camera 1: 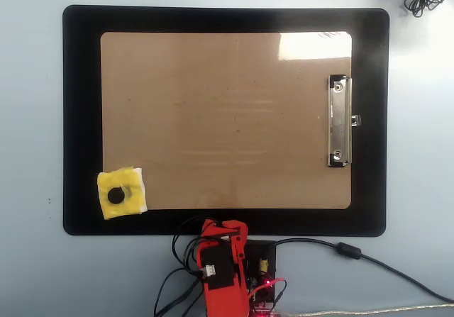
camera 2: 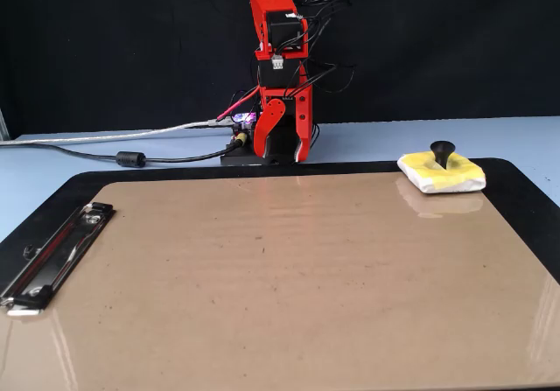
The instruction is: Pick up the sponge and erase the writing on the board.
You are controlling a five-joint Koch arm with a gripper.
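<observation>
Board (camera 2: pixel 289 277) reads clean, no writing seen. Sponge (camera 1: pixel 123 193) sits on board's corner, far from clip (camera 1: pixel 339 120). Pincer (camera 2: pixel 282 142) empty, folded at base, gap unclear. I'd leave it parked.

In the overhead view, the clipboard (camera 1: pixel 225 118) lies centred on the mat (camera 1: pixel 81 118). The sponge (camera 1: pixel 122 194) sits on its lower-left corner; the folded arm (camera 1: pixel 221 271) stands at bottom centre.

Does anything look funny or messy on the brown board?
Nothing is spilled or broken. The board shows no writing. The sponge sits crooked at a corner, half on the board and half on the black mat. The gripper hangs folded back at the arm's base.
</observation>
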